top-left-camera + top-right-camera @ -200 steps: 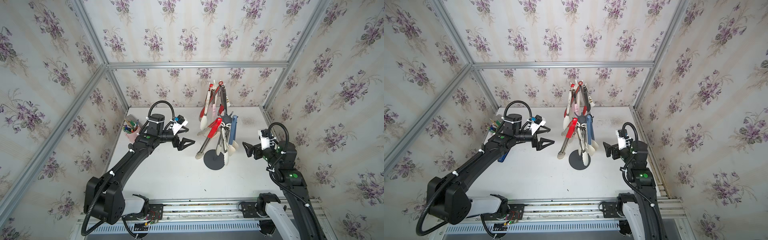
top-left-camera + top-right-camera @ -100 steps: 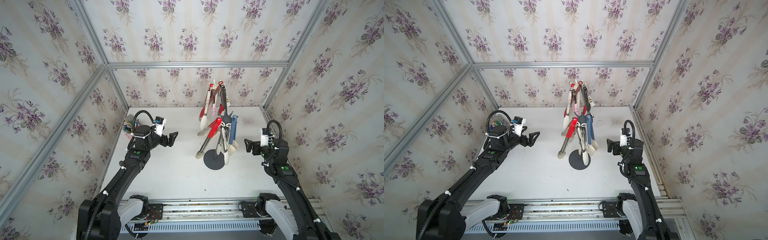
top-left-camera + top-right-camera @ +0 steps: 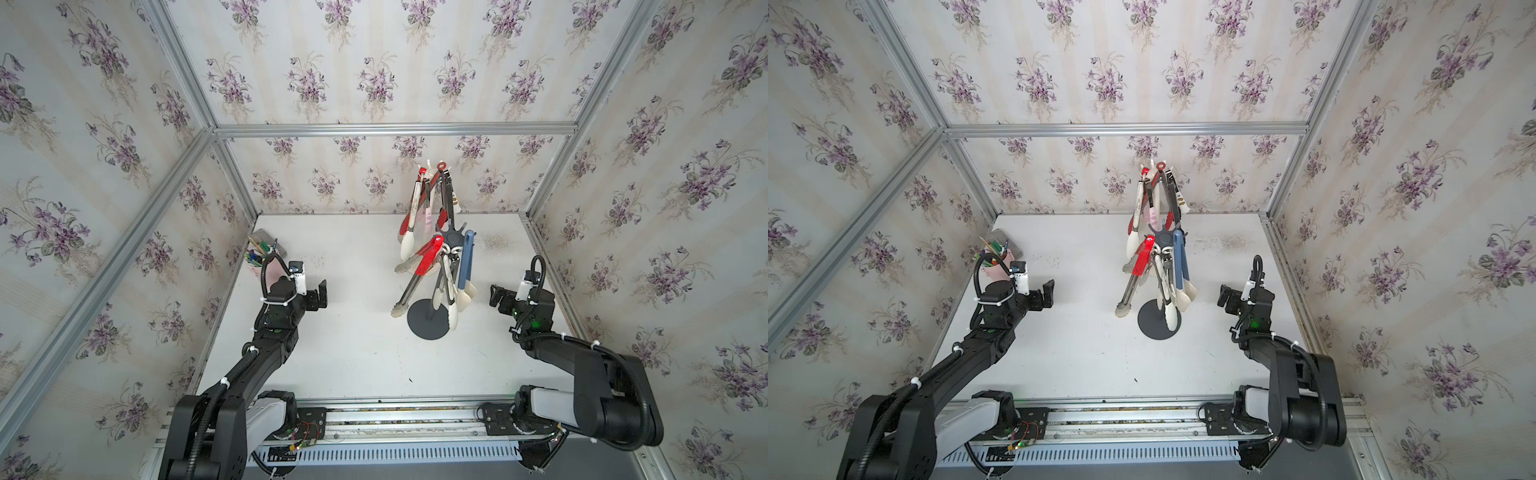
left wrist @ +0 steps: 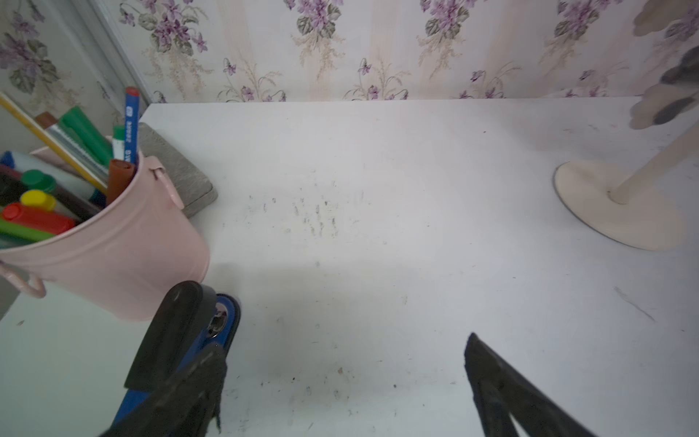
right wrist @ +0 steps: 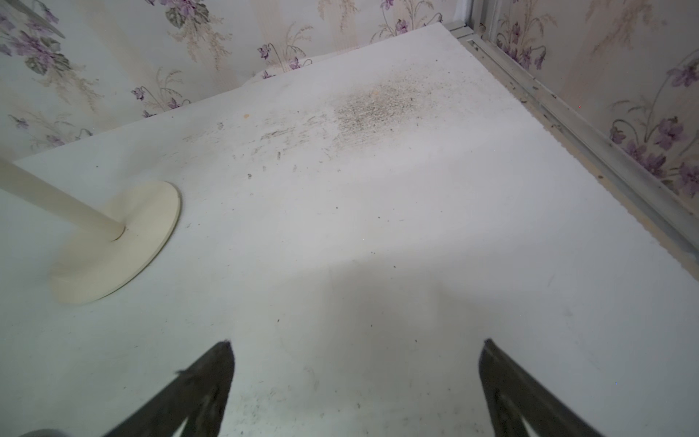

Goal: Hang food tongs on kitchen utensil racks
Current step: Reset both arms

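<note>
While left gripper (image 4: 346, 350) and right gripper (image 5: 357, 344) both gape empty, note a blue-and-black stapler (image 4: 229, 321) lying just beside the pink cup (image 4: 125, 257), ten o'clock: your next sweep could topple it.

My left arm (image 3: 266, 357) and right arm (image 3: 582, 365) are matt black, boxy links on thick round joints, each mounted on a pale grey housing (image 3: 266, 415) on a silver rail (image 3: 399, 409) with a slotted grille (image 3: 395, 455) along the front. A ribbed black cable (image 3: 264, 270) arches over each wrist beside a small white box (image 3: 297, 279), white zip ties (image 3: 248, 348) cinch the hoses, a green light (image 3: 536, 322) glows on my right forearm, and red wires (image 3: 307, 426) curl on a small board by my left base. The fingers (image 4: 503, 389) of my left pincer (image 4: 345, 346) and right pincer (image 5: 357, 342) are flat, black, tapering blades with rough, frayed edges.
</note>
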`<action>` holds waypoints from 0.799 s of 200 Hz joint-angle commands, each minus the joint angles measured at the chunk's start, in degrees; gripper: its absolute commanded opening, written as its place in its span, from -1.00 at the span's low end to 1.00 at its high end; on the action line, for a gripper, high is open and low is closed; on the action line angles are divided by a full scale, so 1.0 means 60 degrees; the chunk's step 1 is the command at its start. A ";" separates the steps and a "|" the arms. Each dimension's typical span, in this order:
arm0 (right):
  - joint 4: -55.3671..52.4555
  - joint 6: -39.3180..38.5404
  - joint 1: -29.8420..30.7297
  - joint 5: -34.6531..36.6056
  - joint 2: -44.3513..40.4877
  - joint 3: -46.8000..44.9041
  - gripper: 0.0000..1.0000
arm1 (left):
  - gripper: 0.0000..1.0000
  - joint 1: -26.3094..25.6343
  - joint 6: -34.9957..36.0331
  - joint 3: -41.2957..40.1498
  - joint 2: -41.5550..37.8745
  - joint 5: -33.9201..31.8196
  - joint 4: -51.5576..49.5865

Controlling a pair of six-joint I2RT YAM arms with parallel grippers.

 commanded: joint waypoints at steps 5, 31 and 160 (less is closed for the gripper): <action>0.3007 -0.0267 0.0299 0.0403 0.0537 0.0001 1.00 | 0.99 0.0122 -0.0470 -0.0149 0.0713 -0.0968 0.2144; 0.4456 -0.0592 0.0509 0.0365 0.1183 -0.0280 1.00 | 0.99 0.0111 -0.0535 -0.0790 0.1912 -0.1002 0.4109; 0.5411 -0.1155 0.1201 0.1110 0.1964 -0.0477 1.00 | 0.99 -0.0444 -0.0053 0.0149 0.3622 -0.1495 0.3743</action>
